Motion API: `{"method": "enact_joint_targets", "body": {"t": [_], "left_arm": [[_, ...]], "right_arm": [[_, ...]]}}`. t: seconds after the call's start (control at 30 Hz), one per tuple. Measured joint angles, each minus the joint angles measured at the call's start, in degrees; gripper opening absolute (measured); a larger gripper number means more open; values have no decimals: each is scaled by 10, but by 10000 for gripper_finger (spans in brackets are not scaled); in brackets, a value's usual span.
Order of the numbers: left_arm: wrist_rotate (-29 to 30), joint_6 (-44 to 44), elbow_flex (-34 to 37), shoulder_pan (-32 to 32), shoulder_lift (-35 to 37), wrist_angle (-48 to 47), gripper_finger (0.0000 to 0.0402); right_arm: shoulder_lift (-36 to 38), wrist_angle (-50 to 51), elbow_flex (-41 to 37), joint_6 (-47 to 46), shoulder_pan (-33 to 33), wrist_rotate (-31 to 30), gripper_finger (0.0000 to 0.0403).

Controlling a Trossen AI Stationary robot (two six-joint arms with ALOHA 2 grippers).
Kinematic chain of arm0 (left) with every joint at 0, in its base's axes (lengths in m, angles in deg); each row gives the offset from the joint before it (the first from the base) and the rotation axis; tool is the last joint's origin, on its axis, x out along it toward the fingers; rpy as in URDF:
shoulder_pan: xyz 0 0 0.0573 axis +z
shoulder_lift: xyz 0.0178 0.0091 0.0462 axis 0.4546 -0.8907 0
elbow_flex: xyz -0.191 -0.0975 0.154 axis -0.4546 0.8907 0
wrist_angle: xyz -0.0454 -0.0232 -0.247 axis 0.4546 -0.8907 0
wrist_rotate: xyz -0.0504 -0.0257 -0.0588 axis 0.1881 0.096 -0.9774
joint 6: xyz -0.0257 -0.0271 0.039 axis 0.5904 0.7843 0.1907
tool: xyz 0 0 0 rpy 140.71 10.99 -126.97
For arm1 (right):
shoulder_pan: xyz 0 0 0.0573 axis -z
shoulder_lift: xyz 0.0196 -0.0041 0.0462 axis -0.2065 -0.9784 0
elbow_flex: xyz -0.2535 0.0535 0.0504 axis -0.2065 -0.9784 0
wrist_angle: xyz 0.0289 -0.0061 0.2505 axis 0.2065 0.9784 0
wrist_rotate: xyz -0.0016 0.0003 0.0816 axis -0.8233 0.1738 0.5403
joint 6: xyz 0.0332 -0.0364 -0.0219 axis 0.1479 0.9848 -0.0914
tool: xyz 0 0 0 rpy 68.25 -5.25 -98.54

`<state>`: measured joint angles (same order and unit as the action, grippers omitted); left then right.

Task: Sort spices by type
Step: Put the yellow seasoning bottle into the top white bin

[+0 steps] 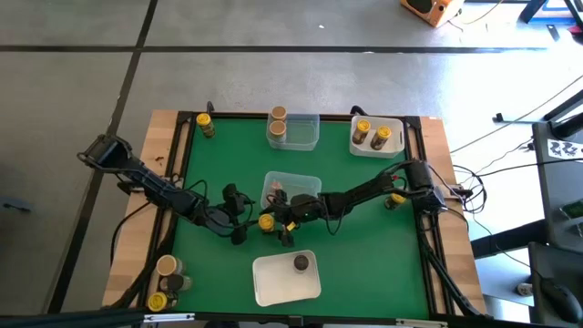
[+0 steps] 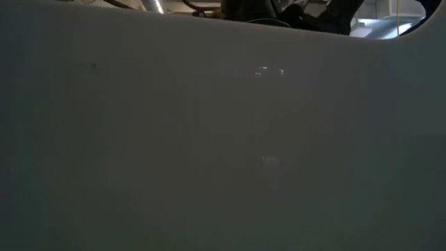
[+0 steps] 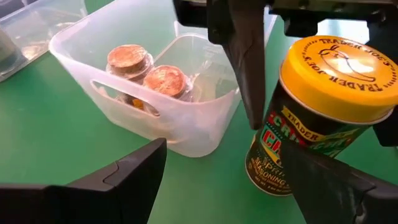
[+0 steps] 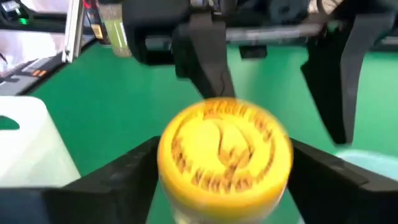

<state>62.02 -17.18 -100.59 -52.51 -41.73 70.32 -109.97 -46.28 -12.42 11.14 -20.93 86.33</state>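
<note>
High view: both arms meet at the centre of the green tabletop (image 1: 364,228), where a yellow-topped jar (image 1: 267,220) stands just at 7 o'clock of the central clear tray (image 1: 305,182). The left gripper (image 1: 244,221) reaches it from 9 o'clock and the right gripper (image 1: 284,226) from 3 o'clock. 2 tan-topped jars sit in the clear tray (image 1: 305,132) at 12 o'clock, 2 yellow-topped jars (image 1: 372,134) sit in the white tray (image 1: 392,148) at 1 o'clock, and 1 dark-topped jar (image 1: 301,263) lies in the white tray (image 1: 273,282) at 6 o'clock. Low view: blocked by a pale grey surface; nothing usable. Left wrist view: the left gripper (image 3: 249,177) stands wide open beside the yellow-topped jar (image 3: 320,112), not closed on it; 2 brown-topped jars (image 3: 149,71) rest in the central clear tray (image 3: 186,134). Right wrist view: the yellow-topped jar (image 4: 224,155) sits between the fingers of the right gripper (image 4: 224,171), which stands wide; whether its fingers (image 4: 121,171) touch the jar cannot be told.
</note>
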Motion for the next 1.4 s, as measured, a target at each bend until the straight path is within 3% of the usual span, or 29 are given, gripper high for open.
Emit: {"method": "enact_joint_targets", "body": {"t": [0.13, 0.4, 0.7, 1.03, 1.3, 1.4], "left_arm": [[-1, -8, 0, -2, 0, 8, 310], [-1, -17, 0, -35, 32, 7, 310], [14, -4, 0, -59, 81, -52, 310], [23, 9, 0, -72, 81, -54, 310], [23, 10, 0, -71, 81, -52, 310], [23, 25, 0, -72, 81, -53, 310]], "right_arm": [[1, -3, 2, 5, 0, 0, 228], [48, 45, 1, 20, -6, 0, 228], [211, 209, 2, 35, -49, -53, 228], [368, 471, 2, 31, -48, -298, 228], [402, 622, -23, 29, -16, -554, 228], [403, 625, -66, 11, 18, -593, 228]]}}
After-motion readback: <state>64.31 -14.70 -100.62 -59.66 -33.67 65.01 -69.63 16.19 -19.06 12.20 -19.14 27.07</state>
